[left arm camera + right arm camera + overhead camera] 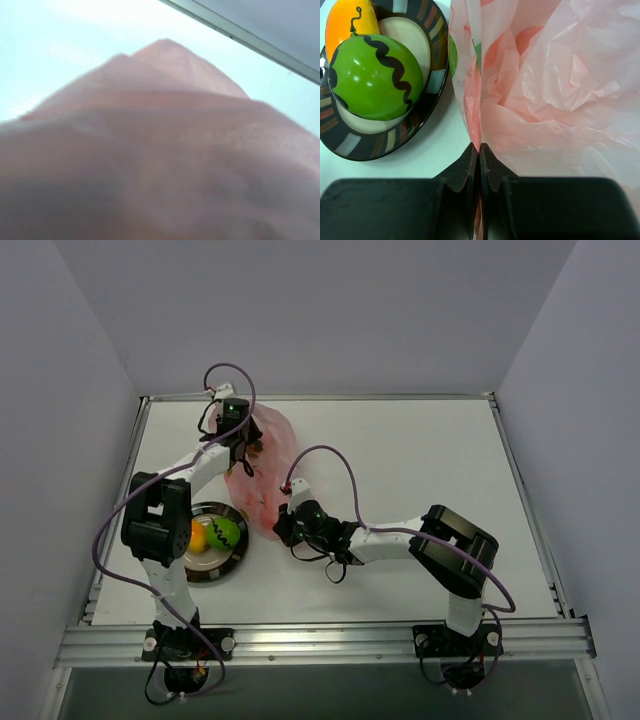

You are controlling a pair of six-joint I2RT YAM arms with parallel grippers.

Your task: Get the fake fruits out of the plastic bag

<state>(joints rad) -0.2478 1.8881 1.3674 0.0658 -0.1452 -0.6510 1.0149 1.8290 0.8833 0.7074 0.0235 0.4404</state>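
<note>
The pink plastic bag [265, 460] lies crumpled at the back left of the table. My right gripper [480, 148] is shut on its near edge, with the film pinched between the jaws. Reddish [530, 37] and green [452, 55] shapes show faintly through the film. Two fake fruits lie on the round dark-rimmed plate [228, 565] to the bag's left: a lime-green one with a zigzag mark [372, 80] and an orange-yellow one [342, 25]. My left gripper [243, 453] reaches down into the bag's far left side. Blurred pink film [160, 150] fills the left wrist view and hides that gripper's fingers.
The plate sits close to my left arm's base link [155, 520]. A raised metal rail [320, 397] runs round the white table, and grey walls stand behind and at both sides. Purple cables [340, 465] loop above both arms.
</note>
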